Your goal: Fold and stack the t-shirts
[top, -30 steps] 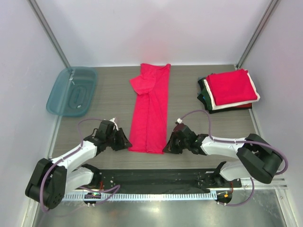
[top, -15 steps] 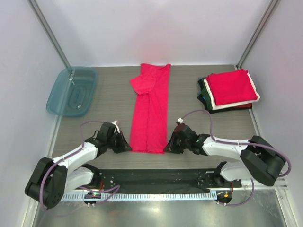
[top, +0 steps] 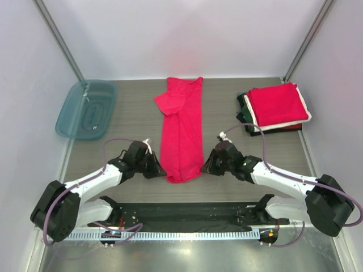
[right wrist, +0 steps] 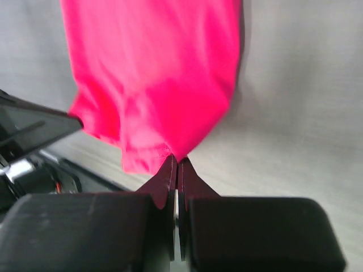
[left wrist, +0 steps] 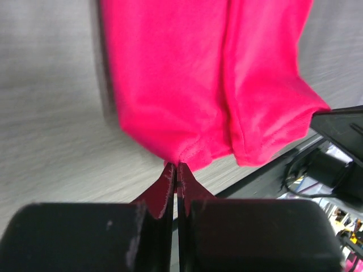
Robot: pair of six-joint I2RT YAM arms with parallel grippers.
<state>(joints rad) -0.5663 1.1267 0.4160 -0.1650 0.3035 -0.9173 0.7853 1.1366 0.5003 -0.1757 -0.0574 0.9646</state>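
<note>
Grey table (top: 130, 113), L claw (top: 161, 171) & R claw (top: 205, 168) each clamped on red t-shirt (top: 182, 136), near hem corners

Crimson t-shirt (top: 181, 136), teal tray (top: 85, 110)

Table (top: 133, 110) lies open between tray (top: 86, 109), shirt (top: 182, 136), stack (top: 276, 105).

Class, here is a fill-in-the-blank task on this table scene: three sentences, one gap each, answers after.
1. The left gripper and right gripper are both ____ on the long red t-shirt's near corners.
2. The teal tray lies to that t-shirt's ____.
3. The folded stack has a top shirt coloured ____.

Answers: shut; left; red
</note>
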